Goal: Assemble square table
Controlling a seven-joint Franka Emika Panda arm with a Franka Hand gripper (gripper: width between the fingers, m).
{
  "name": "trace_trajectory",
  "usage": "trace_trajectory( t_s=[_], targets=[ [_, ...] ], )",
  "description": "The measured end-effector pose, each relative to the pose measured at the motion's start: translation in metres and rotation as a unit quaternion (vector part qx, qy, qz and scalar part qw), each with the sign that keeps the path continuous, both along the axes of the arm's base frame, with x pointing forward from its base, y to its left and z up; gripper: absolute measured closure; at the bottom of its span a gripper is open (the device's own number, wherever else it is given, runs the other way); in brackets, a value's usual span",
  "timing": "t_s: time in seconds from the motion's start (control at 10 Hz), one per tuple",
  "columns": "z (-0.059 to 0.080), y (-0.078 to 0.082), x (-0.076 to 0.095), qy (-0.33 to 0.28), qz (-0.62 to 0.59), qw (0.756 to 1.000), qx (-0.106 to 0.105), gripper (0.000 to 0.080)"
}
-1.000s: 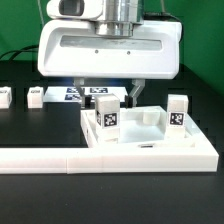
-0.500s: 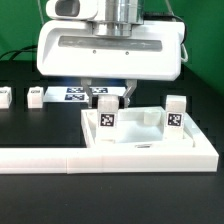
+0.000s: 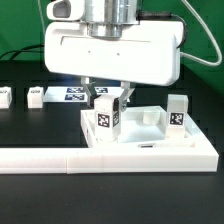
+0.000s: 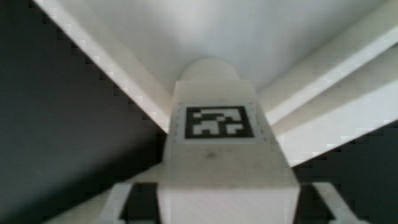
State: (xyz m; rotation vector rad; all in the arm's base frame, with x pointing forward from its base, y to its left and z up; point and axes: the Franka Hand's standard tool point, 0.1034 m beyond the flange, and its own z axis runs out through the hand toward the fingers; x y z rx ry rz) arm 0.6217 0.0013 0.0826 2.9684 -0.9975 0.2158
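Exterior view — hand (image 3: pixel 108 97) points straight down, clamped on leg (image 3: pixel 108 120).

Tabletop (image 3: pixel 150 143) & leg (image 3: pixel 178 112) looked smooth white plastic, semi-matt. Leg tag (image 4: pixel 217 122) was matt b/w print. Table (image 3: pixel 40 125) was matt black. Arm housing (image 3: pixel 112 55) was white w/ slight gloss.

On the tabletop (image 3: pixel 140 142), the first leg (image 3: pixel 108 116) stands upright toward the exterior view's left, the second leg (image 3: pixel 178 112) toward its right. Between them the tabletop lies open.

Leg (image 3: pixel 109 116) stands on tabletop (image 3: pixel 150 139) between fingers (image 3: pixel 127 92); rail (image 3: pixel 50 158) lies before tabletop.
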Motion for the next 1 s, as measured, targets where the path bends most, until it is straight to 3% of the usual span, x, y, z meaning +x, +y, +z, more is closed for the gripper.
trace_trajectory(
  t_s=[0.3,0.7,0.9,1.0],
  targets=[
    [-0.0013,-0.0012,-0.0015,0.016,-0.170,0.985,0.022,0.0508],
    [-0.0012,-0.0053,0.0010,0.012,-0.341,0.938,0.055,0.0508],
    [-0.0013,-0.0051,0.0006,0.011,-0.383,0.922,0.060,0.0503],
    [-0.0019,-0.0041,0.0005,0.011,-0.372,0.926,0.058,0.0503]
  ],
)
